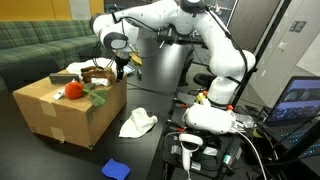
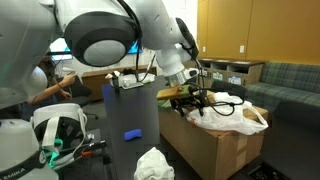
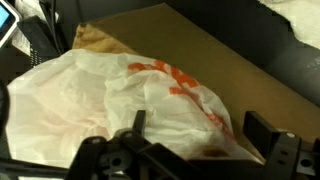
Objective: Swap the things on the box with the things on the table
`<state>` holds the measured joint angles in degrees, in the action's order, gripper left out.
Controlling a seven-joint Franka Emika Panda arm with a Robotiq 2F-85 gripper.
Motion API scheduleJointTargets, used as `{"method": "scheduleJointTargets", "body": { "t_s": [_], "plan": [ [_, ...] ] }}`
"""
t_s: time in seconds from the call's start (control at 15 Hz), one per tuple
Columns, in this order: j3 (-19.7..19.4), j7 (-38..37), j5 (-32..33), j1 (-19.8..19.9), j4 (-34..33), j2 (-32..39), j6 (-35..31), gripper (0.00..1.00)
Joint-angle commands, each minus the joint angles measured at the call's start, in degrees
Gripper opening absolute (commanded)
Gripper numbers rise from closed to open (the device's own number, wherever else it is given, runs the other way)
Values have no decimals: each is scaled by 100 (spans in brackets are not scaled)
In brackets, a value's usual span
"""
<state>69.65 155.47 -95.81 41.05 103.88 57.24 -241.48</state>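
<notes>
The hand (image 3: 196, 125) hangs, fingers apart, over the plastic bag (image 3: 120, 90) on the box (image 3: 235, 60). The bag looks light, limp and slippery, best pinched at a bunched fold near its middle.

Exterior view: set back across the table, well above box height. Cardboard box (image 1: 60, 115) at 8 o'clock in frame, arm (image 1: 215, 45) at 1 o'clock.
Exterior view: close behind the arm (image 2: 110, 30), which fills 11 o'clock; same cardboard box (image 2: 215, 145) at 4 o'clock.
Wrist view: steeply downward, very near the cardboard box (image 3: 210, 50) top.
</notes>
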Motion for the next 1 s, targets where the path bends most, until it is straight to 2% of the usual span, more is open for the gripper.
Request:
{"method": "scheduleJointTargets", "body": {
  "t_s": [0.0, 0.27, 0.4, 0.47, 0.53, 0.6, 0.67, 0.93],
  "plan": [
    [105, 211, 0, 63, 140, 112, -189, 100],
    [48, 213, 20, 21, -49, 89, -184, 97],
    [-56, 236, -35, -60, -493, 57, -181, 93],
    [-76, 290, -21, -80, -674, 80, -179, 87],
    [-137, 251, -21, -126, -884, 75, -181, 72],
    [-227, 235, -23, -195, -1166, 72, -182, 63],
    [-298, 238, -21, -244, -1354, 82, -182, 62],
    [-710, 235, -64, -529, -2044, 150, -203, 30]
  ]
}}
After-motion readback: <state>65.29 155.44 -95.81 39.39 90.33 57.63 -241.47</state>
